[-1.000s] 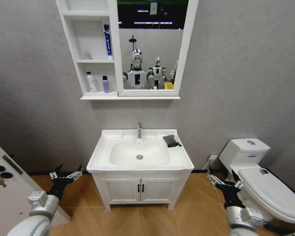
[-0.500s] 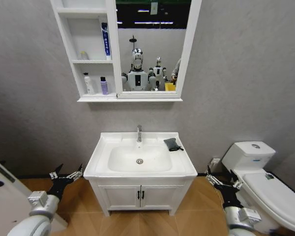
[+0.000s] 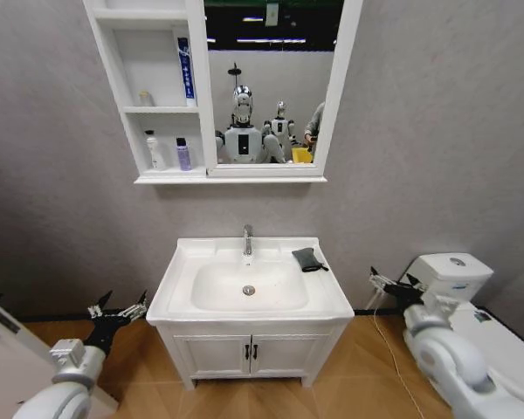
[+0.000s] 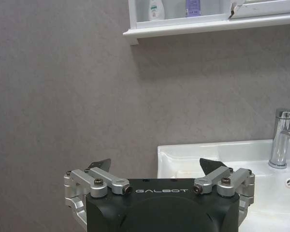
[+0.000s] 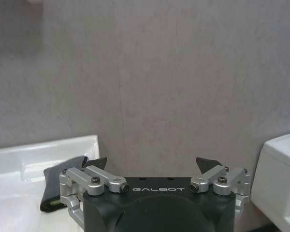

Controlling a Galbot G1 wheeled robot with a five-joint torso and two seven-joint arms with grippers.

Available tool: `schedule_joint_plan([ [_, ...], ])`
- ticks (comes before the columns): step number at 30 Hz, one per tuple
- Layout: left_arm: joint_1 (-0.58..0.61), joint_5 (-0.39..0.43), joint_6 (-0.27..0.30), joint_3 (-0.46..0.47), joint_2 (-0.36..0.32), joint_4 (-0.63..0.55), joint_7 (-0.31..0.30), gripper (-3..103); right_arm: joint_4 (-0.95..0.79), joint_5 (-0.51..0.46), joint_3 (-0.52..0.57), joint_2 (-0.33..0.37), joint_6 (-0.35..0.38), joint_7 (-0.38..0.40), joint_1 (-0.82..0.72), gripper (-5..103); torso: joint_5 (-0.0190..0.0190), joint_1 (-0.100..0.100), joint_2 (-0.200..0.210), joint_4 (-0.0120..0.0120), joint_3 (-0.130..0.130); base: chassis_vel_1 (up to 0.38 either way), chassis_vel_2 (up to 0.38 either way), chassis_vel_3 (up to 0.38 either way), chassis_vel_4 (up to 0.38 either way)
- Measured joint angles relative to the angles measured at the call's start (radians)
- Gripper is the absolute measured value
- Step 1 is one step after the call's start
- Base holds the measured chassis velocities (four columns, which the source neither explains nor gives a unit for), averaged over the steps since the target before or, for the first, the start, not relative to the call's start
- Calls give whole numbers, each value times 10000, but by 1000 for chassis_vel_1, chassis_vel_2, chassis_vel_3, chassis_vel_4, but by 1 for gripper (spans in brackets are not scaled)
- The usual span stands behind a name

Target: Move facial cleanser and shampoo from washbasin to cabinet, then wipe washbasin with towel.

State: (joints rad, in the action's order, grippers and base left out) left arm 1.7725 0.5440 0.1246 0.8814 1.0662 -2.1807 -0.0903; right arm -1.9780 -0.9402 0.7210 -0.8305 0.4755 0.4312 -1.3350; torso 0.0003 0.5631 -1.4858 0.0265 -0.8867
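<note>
I see the towel (image 3: 307,259) lying on the far right corner of the washbasin (image 3: 183,295), right of the faucet (image 3: 247,239). My left gripper (image 3: 119,312) hangs low to the left of the washbasin and my right gripper (image 3: 389,285) is up beside its right edge, both with fingers spread and holding nothing. Two bottles (image 3: 168,154) stand on the lowest shelf of the cabinet (image 3: 203,96) above.

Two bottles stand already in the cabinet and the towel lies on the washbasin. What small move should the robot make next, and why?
Probably bring the right tool, open and raised beside the washbasin, over to the towel on the rim. The bottles are on the cabinet, nothing else is on the washbasin top, and the left tool hangs open, low and farther away.
</note>
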Motion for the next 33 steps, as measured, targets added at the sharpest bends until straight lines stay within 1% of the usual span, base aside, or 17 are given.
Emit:
schedule_joint_plan([
  [2, 0, 0, 0, 0, 1, 0, 0, 100, 976, -326, -857, 367, 345, -417, 1170, 100, 1, 5, 1, 3, -2, 0, 0, 0, 0],
  [4, 1, 0, 0, 0, 1, 0, -3, 100, 2082, -378, -2031, 599, 537, -918, 2692, 100, -6, 6, 1, -2, -2, 0, 0, 0, 0],
  [5, 1, 0, 0, 0, 1, 0, -3, 100, 2082, -378, -2031, 599, 537, -918, 2692, 100, -6, 6, 1, -2, -2, 0, 0, 0, 0],
  [8, 1, -1, 0, 0, 1, 1, -1, 100, 3508, -168, -3656, 633, 578, -1809, 4432, 100, 0, 6, 1, -2, -2, 0, 0, 0, 0],
  [9, 1, -1, 0, 0, 1, 1, -1, 100, 3508, -168, -3656, 633, 578, -1809, 4432, 100, 0, 6, 1, -2, -2, 0, 0, 0, 0],
  [10, 0, -1, 0, 0, 1, 0, -1, 100, 4144, -109, -4491, 518, 579, -2080, 5330, 100, -5, 5, 0, -1, -2, 0, 0, 0, 0],
  [11, 2, -1, 0, 0, 0, 0, 0, 100, 4605, -122, -5103, 353, 598, -2218, 6025, 100, -2, 5, 1, 0, -1, 0, 0, 0, 0],
  [12, 2, -1, 0, 0, 0, 0, 0, 100, 4605, -122, -5103, 353, 598, -2218, 6025, 100, -2, 5, 1, 0, -1, 0, 0, 0, 0],
  [14, 1, -1, 0, 0, 1, 1, -2, 100, 5298, -176, -5958, 22, 674, -2387, 6971, 100, -5, 6, 1, -5, -1, 0, 0, 0, 0],
  [16, 1, -1, 0, 0, 1, 0, 0, 100, 5968, -113, -6567, -336, 741, -2672, 7642, 100, -4, 6, 1, -4, -2, 0, 0, 0, 0],
  [17, 1, -1, 0, 0, 1, 0, 0, 100, 5968, -113, -6567, -336, 741, -2672, 7642, 100, -4, 6, 1, -4, -2, 0, 0, 0, 0],
  [18, 0, -2, 0, 0, 1, 0, 1, 100, 6383, -74, -6906, -558, 753, -2721, 7982, 100, -5, 6, 1, -5, -1, 0, 0, 0, 0],
  [21, 0, -1, -1, 0, 1, 1, 0, 100, 7204, 197, -7400, -1004, 728, -2646, 8427, 100, -5, 6, 1, -4, -1, 0, 0, 0, 0],
  [23, 0, -1, -1, 0, 1, 0, 1, 100, 7374, 288, -7465, -1086, 693, -2618, 8476, 100, -3, 6, 1, -4, -1, 0, 0, 0, 0],
  [25, 0, -1, -2, 0, 1, 0, 1, 100, 7926, 691, -7633, -1292, 517, -2656, 8614, 100, -4, 5, 1, 0, 0, 0, 0, 0, 0],
  [28, 0, -1, -2, 0, 0, 0, 1, 100, 8460, 965, -7776, -1480, 395, -2783, 8777, 100, -3, 4, 1, 0, 0, 0, 0, 0, 0],
  [33, 0, -1, -2, 0, 1, 0, 1, 100, 9327, 1200, -7981, -1824, 223, -2927, 9111, 100, -4, 4, 1, -2, 0, 0, 0, 0, 0],
])
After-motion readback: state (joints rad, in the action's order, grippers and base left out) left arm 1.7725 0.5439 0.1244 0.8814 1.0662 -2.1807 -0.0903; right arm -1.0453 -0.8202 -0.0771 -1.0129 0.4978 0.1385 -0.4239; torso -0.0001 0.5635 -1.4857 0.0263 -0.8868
